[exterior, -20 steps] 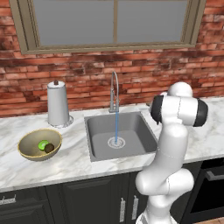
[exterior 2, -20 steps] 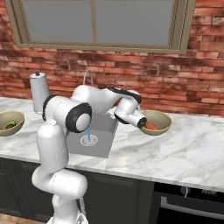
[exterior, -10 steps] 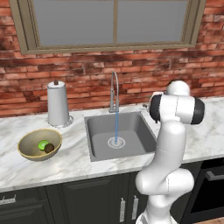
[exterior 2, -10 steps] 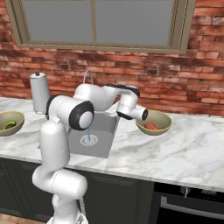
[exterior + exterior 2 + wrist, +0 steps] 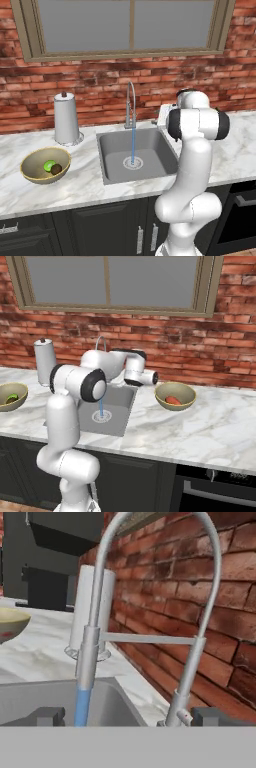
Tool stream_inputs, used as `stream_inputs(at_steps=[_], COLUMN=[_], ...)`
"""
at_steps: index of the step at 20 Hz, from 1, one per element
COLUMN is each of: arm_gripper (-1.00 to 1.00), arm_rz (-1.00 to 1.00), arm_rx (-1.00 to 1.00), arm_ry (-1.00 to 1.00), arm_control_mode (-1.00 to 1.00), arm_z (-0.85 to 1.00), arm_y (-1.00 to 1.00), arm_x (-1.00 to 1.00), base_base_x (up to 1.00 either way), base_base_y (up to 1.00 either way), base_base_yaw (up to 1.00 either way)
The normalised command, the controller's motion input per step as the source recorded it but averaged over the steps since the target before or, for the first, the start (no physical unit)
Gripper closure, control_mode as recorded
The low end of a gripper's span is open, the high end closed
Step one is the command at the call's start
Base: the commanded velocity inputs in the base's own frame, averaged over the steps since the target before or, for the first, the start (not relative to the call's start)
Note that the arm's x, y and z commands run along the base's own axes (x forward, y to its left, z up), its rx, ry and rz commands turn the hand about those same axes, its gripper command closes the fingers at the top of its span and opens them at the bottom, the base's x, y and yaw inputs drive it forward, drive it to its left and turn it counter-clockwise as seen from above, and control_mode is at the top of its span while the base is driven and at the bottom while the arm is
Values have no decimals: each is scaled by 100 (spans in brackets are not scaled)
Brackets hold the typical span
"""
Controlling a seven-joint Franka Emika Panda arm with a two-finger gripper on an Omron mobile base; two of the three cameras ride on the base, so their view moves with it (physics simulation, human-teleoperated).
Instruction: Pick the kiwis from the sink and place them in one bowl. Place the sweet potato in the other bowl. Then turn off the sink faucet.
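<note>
One slim chrome faucet pours blue water.

Sink faucet is arching across frame, base at 5 o'clock, spout head coming down at 9 o'clock. Water stream is running from it into the sink at 7 o'clock. Paper-towel holder is standing behind the spout; a bowl is showing at 9 o'clock edge. Finger tips are sitting wide apart at 6 o'clock.
</note>
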Motion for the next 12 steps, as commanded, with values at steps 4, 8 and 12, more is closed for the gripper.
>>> stream_inputs(at_steps=[4,8,12], arm_gripper=[-100,-100,-100], arm_rz=[5,0,0], arm_rx=[0,0,0], arm_ry=[13,17,14], arm_control_mode=[-100,-100,-100], arm_z=[-22,-18,-21], arm_y=[1,0,0], arm_x=[46,38,22], base_base_x=[0,0,0], base_base_y=[0,0,0], base_base_yaw=[0,0,0])
